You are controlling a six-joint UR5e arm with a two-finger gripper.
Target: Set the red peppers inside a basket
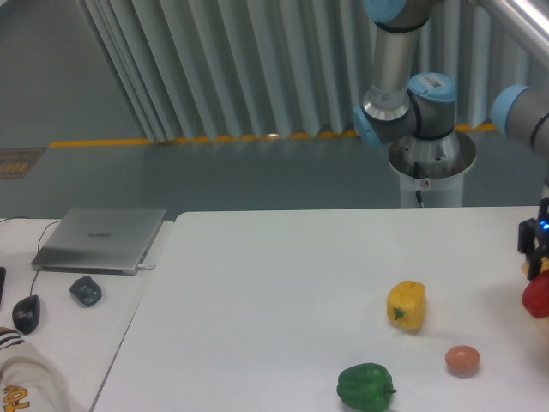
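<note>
The red pepper (539,298) hangs above the table's right side, cut off by the right edge of the picture. Just above it is my gripper (539,275), also half out of frame, with its dark fingers (529,259) shut on the pepper's top. The pepper is clear of the table surface. The basket is partly in view at the right edge.
A yellow pepper (406,305), a small orange-brown egg (462,360) and a green pepper (365,387) lie on the white table (274,292) left of the gripper. A laptop (101,239), a dark small object (86,291) and a mouse (26,314) sit far left. The arm's base (431,159) stands behind the table.
</note>
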